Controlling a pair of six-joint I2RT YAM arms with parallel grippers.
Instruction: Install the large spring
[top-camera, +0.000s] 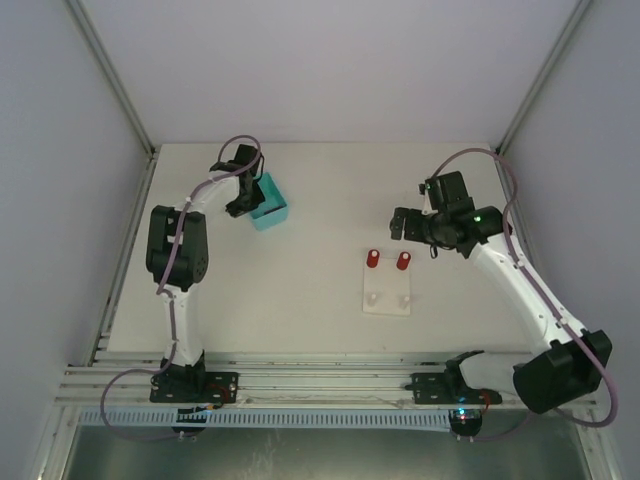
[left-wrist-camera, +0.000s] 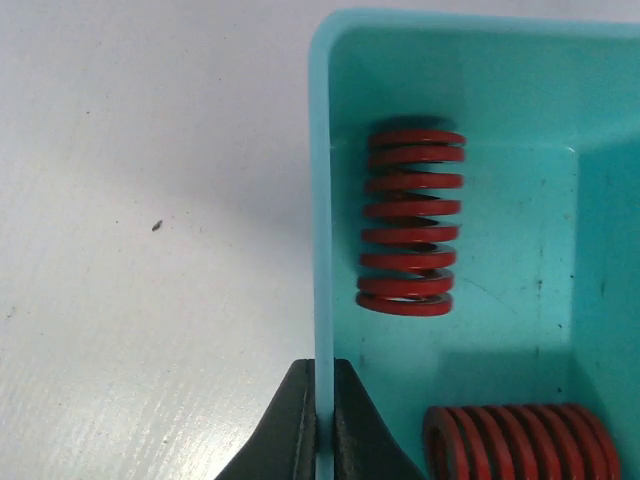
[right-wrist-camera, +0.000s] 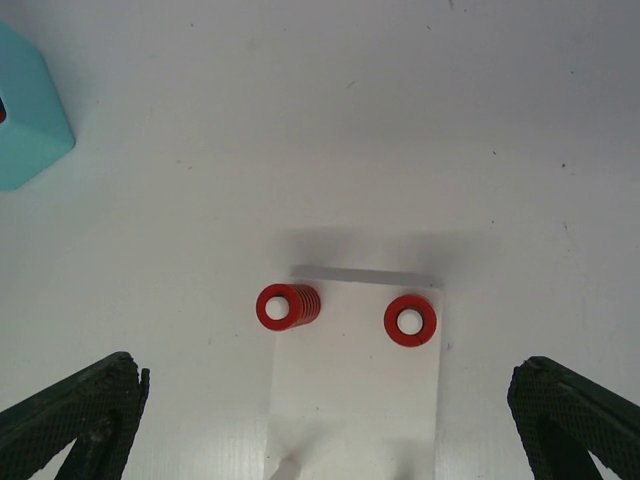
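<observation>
Top external: my left gripper (top-camera: 238, 208) is at the teal bin (top-camera: 272, 212), upper left, well apart from the white plate (top-camera: 386, 292).

Left wrist: the jaws are pinched tight on the bin's wall, with two red springs (left-wrist-camera: 412, 222) inside. I can't tell which is large.

Right wrist: my right gripper (right-wrist-camera: 325, 390) gapes wide and holds nothing, over the plate's two seated springs (right-wrist-camera: 287, 306).

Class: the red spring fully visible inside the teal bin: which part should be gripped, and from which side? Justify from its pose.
Probably mid-length, across the coils of the spring, coming down through the teal bin's open top: it lies on its side, flanks exposed, narrow gap beside the wall.
</observation>
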